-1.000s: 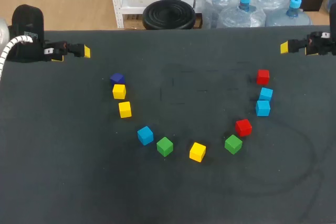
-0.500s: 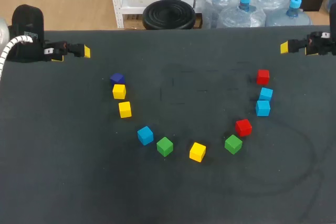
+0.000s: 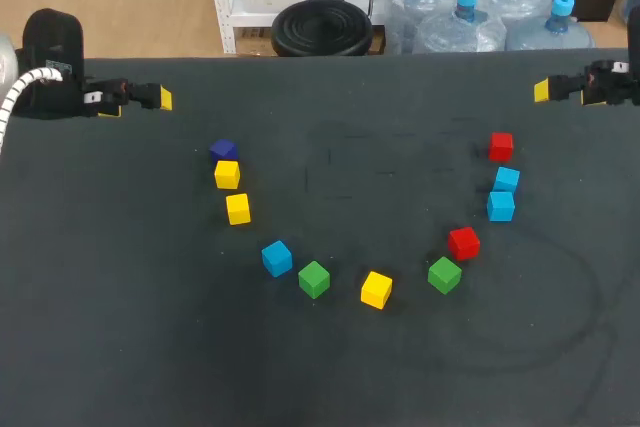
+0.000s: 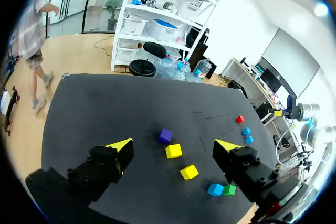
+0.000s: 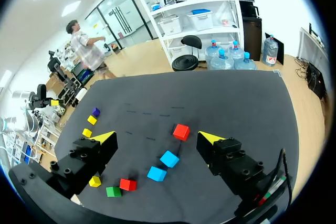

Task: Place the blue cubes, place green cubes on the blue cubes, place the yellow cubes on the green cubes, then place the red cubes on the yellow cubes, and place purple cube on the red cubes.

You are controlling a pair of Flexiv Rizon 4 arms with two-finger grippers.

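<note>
A dark table (image 3: 330,377) is pictured from above, its matte top marked by faint dark dashes (image 3: 345,159) near the middle, while a thin curved line (image 3: 598,297) is traced toward the right side.

Both cut by side edges — left arm (image 3: 48,72), right arm (image 3: 612,83)

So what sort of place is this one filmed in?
Likely a robotics lab workbench: a dark table scattered with coloured cubes, purple cube included, with the left arm and right arm at its far corners.
</note>
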